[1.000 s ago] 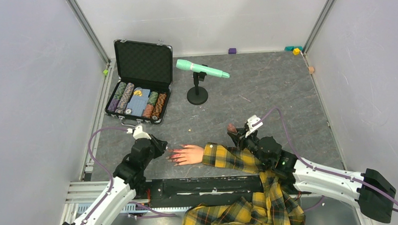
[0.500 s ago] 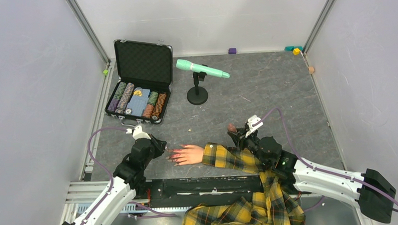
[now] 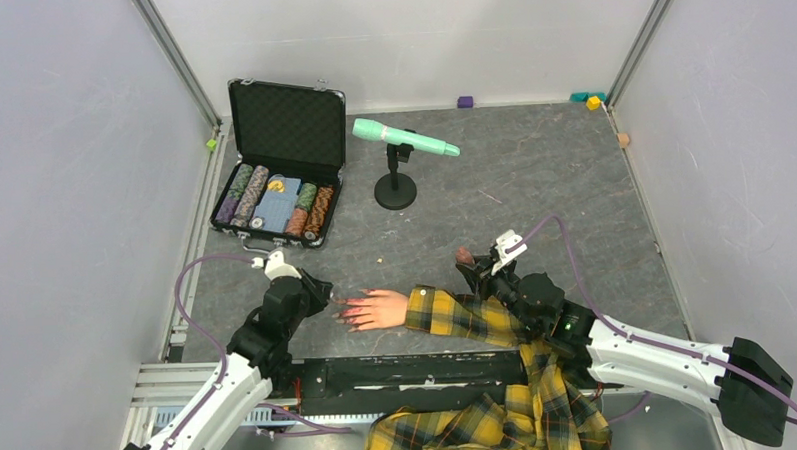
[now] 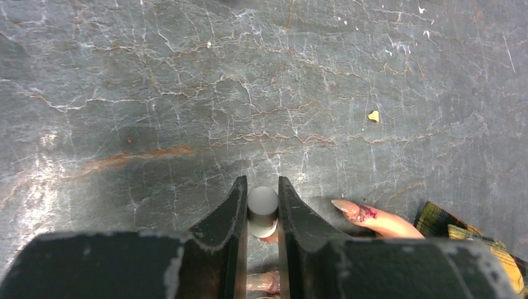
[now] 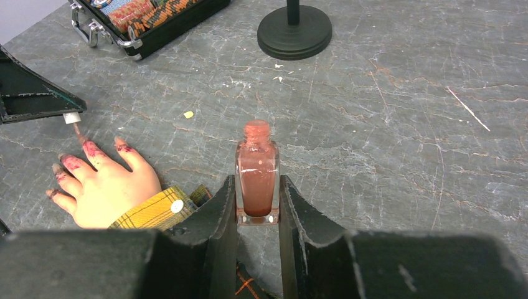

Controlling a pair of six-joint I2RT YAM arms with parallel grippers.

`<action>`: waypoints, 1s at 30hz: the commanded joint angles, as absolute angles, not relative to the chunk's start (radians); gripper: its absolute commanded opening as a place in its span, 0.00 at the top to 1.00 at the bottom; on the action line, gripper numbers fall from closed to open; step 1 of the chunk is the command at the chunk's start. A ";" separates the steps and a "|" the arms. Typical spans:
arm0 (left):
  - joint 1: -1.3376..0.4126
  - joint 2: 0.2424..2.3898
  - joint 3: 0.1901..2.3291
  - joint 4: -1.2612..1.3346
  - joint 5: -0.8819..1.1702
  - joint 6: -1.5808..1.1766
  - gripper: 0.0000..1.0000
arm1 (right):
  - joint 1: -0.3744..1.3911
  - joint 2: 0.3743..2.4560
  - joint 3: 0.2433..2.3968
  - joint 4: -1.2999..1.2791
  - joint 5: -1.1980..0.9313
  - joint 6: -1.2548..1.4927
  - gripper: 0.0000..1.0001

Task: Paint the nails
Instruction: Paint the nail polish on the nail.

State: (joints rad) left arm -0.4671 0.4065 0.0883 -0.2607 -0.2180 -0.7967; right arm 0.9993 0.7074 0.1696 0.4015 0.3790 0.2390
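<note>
The pale mannequin hand (image 3: 377, 309) lies palm down near the table's front edge, its plaid sleeve (image 3: 463, 318) trailing to the right. Its nails (image 5: 90, 148) are smeared red-pink. My left gripper (image 4: 262, 187) is shut on the white brush cap (image 4: 263, 205) just left of the fingertips. In the right wrist view the brush (image 5: 78, 131) points down at the index finger's nail. One long nail (image 4: 348, 208) shows to the right of the left jaws. My right gripper (image 5: 257, 182) is shut on the uncapped polish bottle (image 5: 257, 174), held upright behind the sleeve.
An open case of poker chips (image 3: 278, 179) stands at the back left. A green microphone (image 3: 402, 140) rests on its black stand (image 5: 294, 31) mid-table. Small blocks (image 3: 592, 101) lie along the back edge. The plaid shirt (image 3: 501, 412) hangs over the front rail.
</note>
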 commanded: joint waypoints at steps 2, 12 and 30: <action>-0.469 0.376 0.111 -0.279 -0.270 -0.842 0.98 | 1.000 0.695 0.172 0.441 0.396 0.235 1.00; -0.469 0.284 0.102 -0.330 -0.293 -0.857 0.98 | 1.000 0.689 0.173 0.436 0.399 0.234 1.00; -0.468 0.338 0.093 -0.227 -0.161 -0.769 0.98 | 1.001 0.691 0.174 0.436 0.391 0.239 1.00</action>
